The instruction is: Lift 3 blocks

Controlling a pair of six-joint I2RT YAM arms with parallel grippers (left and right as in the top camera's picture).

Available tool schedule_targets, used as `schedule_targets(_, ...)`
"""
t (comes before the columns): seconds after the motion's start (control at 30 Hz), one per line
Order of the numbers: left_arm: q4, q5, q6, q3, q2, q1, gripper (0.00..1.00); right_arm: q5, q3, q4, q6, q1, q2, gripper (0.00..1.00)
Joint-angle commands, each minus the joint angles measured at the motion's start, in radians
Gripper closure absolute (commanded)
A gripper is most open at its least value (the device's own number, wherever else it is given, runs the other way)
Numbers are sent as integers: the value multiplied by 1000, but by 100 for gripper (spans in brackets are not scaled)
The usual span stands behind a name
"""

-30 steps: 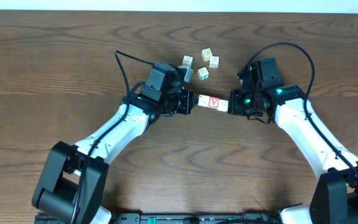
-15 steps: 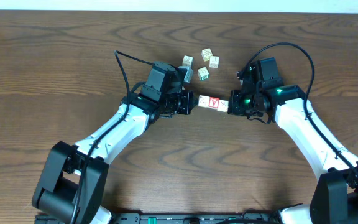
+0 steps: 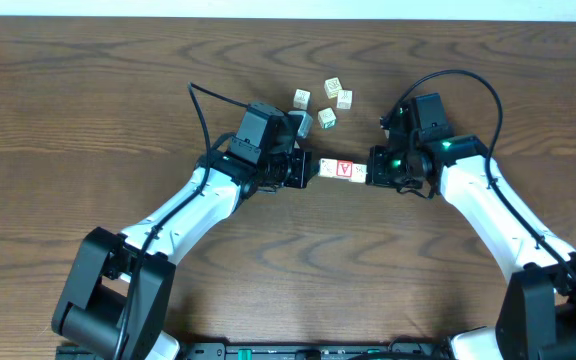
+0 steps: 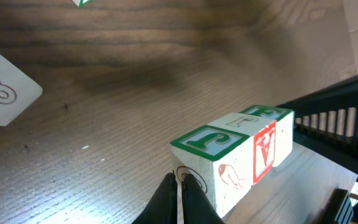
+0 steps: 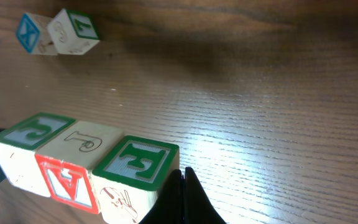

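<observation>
Overhead gives you the arrangement: the red block (image 3: 345,170) is the middle of a short row. A pale block (image 3: 326,167) touches it on the left arm's side and a second pale block (image 3: 361,172) touches it on the right arm's side. The left gripper (image 3: 311,169) butts against the row's outer end on one side of the red block, and the right gripper (image 3: 371,171) does the same on the other.

Neither gripper is grasping anything. Both sets of jaws are clenched tight on themselves, so each pair of fingertips works as one blunt pad. In the left wrist view you can see the closed fingers (image 4: 180,194) meeting the end face of the nearest block. In the right wrist view the fingers (image 5: 183,186) press the opposite end in the same way.

That looks like the reason for the setup. No single jaw could span three cubes, so the arms seem to pinch the whole row lengthwise, and squeeze alone holds the red block (it has no finger on it).

You can tell from these views that the row has cleared the table (image 3: 88,100). If you raise it further, both arms likely need to rise evenly with steady inward pressure, or the row may buckle at the red block.

The spare cubes (image 3: 326,118) lie well beyond the red block, clear of the row.
</observation>
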Motion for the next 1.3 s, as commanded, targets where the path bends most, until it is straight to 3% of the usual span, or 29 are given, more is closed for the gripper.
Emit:
schedule_targets(0.0, 8, 135, 25, 48, -2, -69, 93, -247, 44, 19, -14, 69, 13, 99)
schedule_targets(1.27, -10, 74, 28, 24, 22, -86, 93, -220, 43, 17, -22, 70, 51, 99)
